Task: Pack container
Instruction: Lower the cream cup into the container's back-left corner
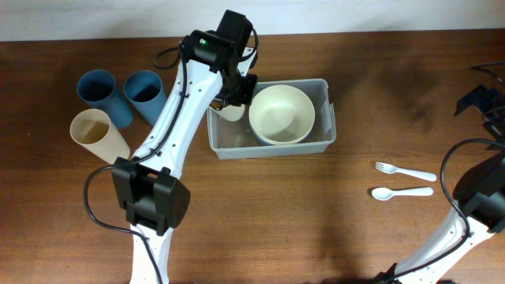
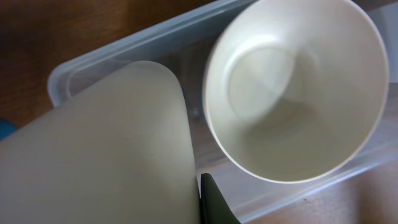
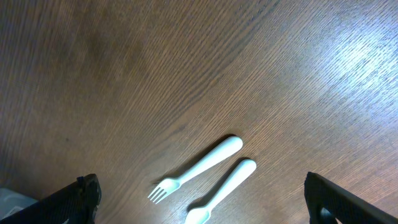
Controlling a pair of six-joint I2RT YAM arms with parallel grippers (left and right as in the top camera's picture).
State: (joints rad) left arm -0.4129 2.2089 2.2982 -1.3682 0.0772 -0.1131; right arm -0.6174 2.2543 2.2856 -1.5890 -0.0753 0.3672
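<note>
The clear plastic container (image 1: 327, 110) sits at the table's middle back and also shows in the left wrist view (image 2: 93, 62). A cream bowl (image 1: 282, 113) lies in its right part (image 2: 292, 87). My left gripper (image 1: 234, 93) is shut on a cream cup (image 1: 231, 112) and holds it at the container's left end. In the left wrist view the cup (image 2: 106, 149) fills the left side and hides all but one dark finger (image 2: 214, 200). My right gripper (image 1: 483, 99) is open and empty at the far right, above the table (image 3: 200, 202).
Two blue cups (image 1: 96, 85) (image 1: 143, 87) and a cream cup (image 1: 91, 126) stand at the back left. A white fork (image 1: 405, 170) (image 3: 198, 168) and white spoon (image 1: 401, 192) (image 3: 224, 193) lie side by side on the wood right of the container.
</note>
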